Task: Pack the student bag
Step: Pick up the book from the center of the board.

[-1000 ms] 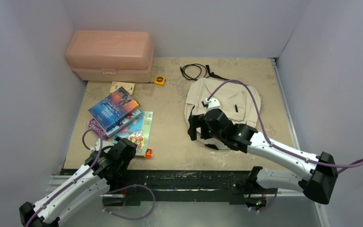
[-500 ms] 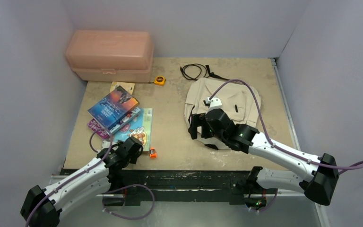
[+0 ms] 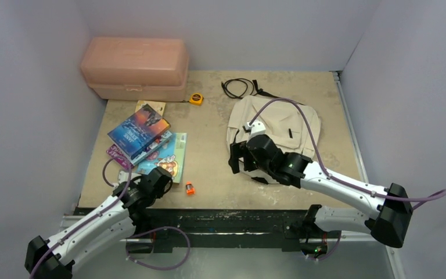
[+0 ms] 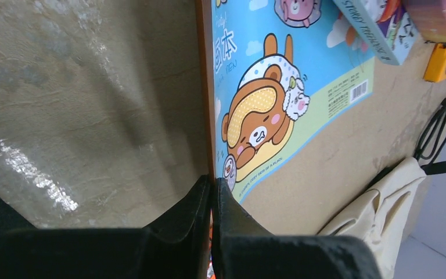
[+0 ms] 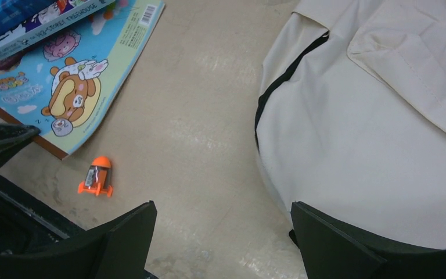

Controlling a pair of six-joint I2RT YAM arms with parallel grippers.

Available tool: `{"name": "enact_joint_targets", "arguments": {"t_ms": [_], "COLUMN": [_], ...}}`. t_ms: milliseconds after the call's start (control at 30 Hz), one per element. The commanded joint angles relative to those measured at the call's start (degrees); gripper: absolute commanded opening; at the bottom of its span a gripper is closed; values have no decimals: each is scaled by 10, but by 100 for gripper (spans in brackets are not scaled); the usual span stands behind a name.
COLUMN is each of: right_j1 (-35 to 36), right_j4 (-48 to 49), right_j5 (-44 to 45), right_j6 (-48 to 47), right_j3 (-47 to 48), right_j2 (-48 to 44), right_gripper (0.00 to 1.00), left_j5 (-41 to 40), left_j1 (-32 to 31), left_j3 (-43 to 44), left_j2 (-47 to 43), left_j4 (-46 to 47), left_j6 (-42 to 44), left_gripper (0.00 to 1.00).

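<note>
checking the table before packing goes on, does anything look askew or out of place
The books lie in a skewed, fanned pile on the left, and a small orange item sits loose beside them. Nothing looks spilled or damaged.

A pink box [image 3: 135, 67] stands at the far left corner of the table [image 3: 209, 174], with a yellow tape measure [image 3: 195, 99] just beside it. A black cable [image 3: 238, 87] lies further right. Stacked books [image 3: 139, 132] overlap a blue picture book [image 3: 171, 157]. A small orange object [image 3: 189, 188] lies near its corner.
</note>
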Motion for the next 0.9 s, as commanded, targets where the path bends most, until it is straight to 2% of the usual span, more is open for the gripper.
{"name": "enact_joint_targets", "arguments": {"t_ms": [0, 133, 267, 467, 633, 867], "right_j1": [35, 78, 92, 103, 106, 106], "right_j4": [63, 142, 289, 424, 445, 499], "right_j5": [-12, -40, -139, -246, -280, -309], "right_j6": [-78, -169, -262, -389, -435, -430], "right_j3": [13, -4, -43, -47, -1, 13], "right_j2": [-5, -17, -29, 26, 99, 142], "right_gripper": [91, 91, 91, 91, 91, 91], "left_j5": [-52, -32, -18, -19, 6, 48], "left_j1": [3, 3, 3, 3, 3, 3], "left_j3": [75, 132, 185, 251, 304, 378], "left_j2": [-27, -51, -58, -62, -53, -19], "left_j4": [-102, -156, -199, -207, -183, -159], "left_j6": [24, 38, 50, 91, 126, 178], "left_gripper": [0, 0, 0, 0, 0, 0]}}
